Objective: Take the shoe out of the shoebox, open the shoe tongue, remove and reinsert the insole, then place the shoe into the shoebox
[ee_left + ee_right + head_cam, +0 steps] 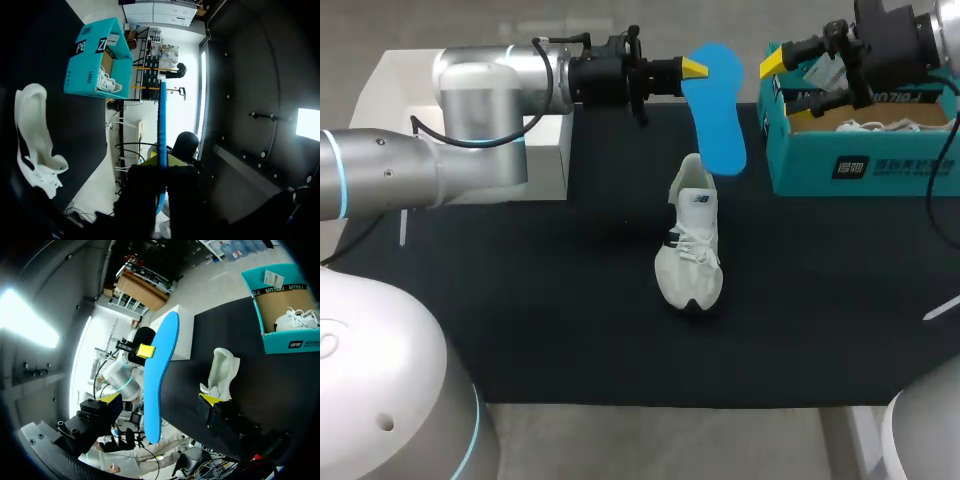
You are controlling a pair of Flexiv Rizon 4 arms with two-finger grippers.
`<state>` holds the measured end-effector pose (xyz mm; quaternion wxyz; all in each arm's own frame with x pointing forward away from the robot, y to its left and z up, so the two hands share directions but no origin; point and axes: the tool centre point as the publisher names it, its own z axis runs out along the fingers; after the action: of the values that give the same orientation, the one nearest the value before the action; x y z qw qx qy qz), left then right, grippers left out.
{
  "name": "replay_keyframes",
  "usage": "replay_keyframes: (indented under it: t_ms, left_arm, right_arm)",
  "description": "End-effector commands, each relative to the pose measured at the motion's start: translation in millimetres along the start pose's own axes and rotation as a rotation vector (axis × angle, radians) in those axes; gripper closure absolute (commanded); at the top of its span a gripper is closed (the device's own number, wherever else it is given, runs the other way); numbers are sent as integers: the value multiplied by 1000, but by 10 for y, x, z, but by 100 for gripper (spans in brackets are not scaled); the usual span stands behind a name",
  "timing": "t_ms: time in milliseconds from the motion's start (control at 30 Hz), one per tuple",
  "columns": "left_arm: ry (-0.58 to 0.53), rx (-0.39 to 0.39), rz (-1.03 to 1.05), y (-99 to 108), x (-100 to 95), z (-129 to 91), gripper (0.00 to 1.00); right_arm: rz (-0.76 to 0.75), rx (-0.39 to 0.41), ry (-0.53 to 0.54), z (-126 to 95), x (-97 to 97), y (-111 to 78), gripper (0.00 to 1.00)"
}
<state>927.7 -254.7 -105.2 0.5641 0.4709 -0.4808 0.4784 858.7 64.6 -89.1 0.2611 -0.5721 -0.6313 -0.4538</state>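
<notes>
Blue insole (720, 110) hangs above the white shoe (692, 250), pinched near one end in the left gripper (692, 68), whose fingers are closed on its faces. The shoe stands on the black tabletop (540, 300), unheld. The right gripper (775, 62) is spread wide and empty by the teal shoebox (820, 165). With so small a hold, the insole could likely twist or slip. Pushing it in could also shove or tip the free shoe. I count one insole, one shoebox, two grippers and two shoes, the second shoe (880, 125) being in the box.

Blue insole (160, 375) gripped by left hand (145, 351) — white shoe (220, 369) beside, on black table (280, 385).
</notes>
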Motion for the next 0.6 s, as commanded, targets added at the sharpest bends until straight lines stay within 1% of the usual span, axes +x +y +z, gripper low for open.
replay_keyframes:
  t_ms: [33,233,333,400,600]
  left_arm:
    - [-5,2,1,-19,4,-27,100]
    - [-14,17,22,-34,-28,-98,100]
    - [6,17,126,-23,-45,-126,100]
    - [12,34,195,5,-50,-146,100]
    - [12,34,195,5,-50,-146,100]
  right_arm:
    - [-7,-8,189,54,-21,11,0]
    - [-16,2,181,27,-24,46,0]
    - [-10,6,178,26,-31,40,0]
    - [-3,10,179,34,-45,31,0]
    - [8,18,181,46,-70,15,0]
